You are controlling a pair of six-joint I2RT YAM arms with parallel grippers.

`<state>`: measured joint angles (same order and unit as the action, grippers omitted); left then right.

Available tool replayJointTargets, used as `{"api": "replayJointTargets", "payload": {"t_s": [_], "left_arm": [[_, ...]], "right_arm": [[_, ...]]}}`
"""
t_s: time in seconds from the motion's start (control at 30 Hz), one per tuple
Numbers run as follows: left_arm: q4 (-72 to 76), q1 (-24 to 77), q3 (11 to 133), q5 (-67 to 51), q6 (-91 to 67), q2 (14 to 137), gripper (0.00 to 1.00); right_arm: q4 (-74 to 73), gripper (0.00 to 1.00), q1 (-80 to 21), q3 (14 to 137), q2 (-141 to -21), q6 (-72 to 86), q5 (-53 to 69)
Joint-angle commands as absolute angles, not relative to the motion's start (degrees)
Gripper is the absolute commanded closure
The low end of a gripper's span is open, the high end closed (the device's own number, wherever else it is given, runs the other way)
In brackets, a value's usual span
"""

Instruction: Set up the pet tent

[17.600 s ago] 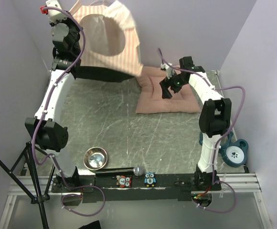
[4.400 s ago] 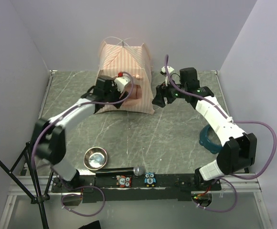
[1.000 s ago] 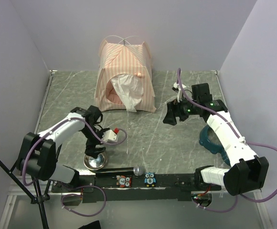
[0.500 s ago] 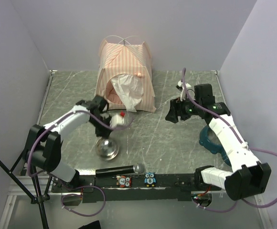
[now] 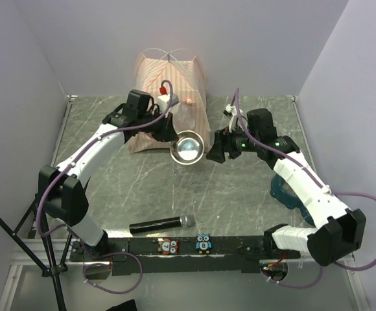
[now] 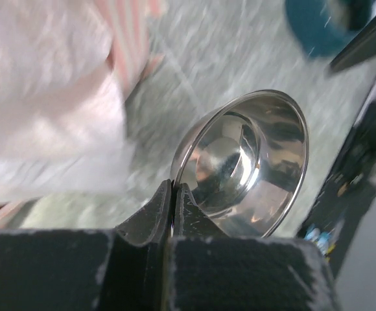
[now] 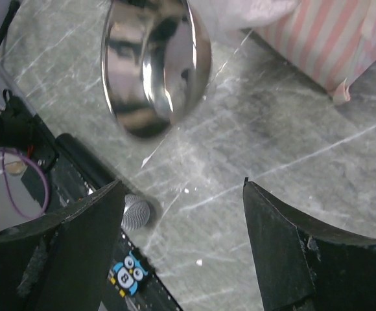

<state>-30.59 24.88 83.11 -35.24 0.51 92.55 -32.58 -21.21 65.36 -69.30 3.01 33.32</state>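
The pink-and-white striped pet tent (image 5: 168,81) stands upright at the back centre, its white poles crossing at the top. My left gripper (image 5: 174,142) is shut on the rim of a steel bowl (image 5: 188,148) and holds it tilted just in front of the tent's opening. In the left wrist view my fingers (image 6: 181,207) pinch the bowl's rim (image 6: 243,165) beside the tent's fabric (image 6: 45,97). My right gripper (image 5: 215,153) is open and empty, just right of the bowl. Its wrist view shows the bowl (image 7: 152,65) and the tent's corner (image 7: 330,39).
A black microphone (image 5: 162,224) lies near the front edge, its head also in the right wrist view (image 7: 136,214). A teal bowl (image 5: 284,192) sits under the right arm. Two owl number tags (image 5: 203,244) are on the front rail. Walls close the back and sides.
My left gripper lifted the steel bowl from the front left and carried it back and right to the tent's opening. My right gripper moved left toward the bowl.
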Motion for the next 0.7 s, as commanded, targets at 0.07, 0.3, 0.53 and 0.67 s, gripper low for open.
{"api": "replayJointTargets", "payload": {"t_s": [0.07, 0.3, 0.53, 0.67], "left_arm": [[-20.75, 30.14, 82.44, -28.66, -15.29, 89.21, 0.99], [-15.21, 31.64, 80.25, -29.27, -21.44, 86.66, 0.99], [-20.55, 32.17, 84.28, -28.83, -16.36, 89.12, 0.4], [-21.88, 32.08, 83.24, -28.91, -10.56, 87.98, 0.22]], "right_arm": [[-27.51, 0.2, -22.41, 71.8, -72.51, 6.85, 29.53], [-30.23, 0.76, -22.59, 71.98, -73.48, 3.52, 14.17], [-39.96, 1.0, -13.48, 72.95, -68.3, -4.73, 17.65], [-51.65, 1.0, 5.3, 67.43, -63.39, -23.58, 29.67]]}}
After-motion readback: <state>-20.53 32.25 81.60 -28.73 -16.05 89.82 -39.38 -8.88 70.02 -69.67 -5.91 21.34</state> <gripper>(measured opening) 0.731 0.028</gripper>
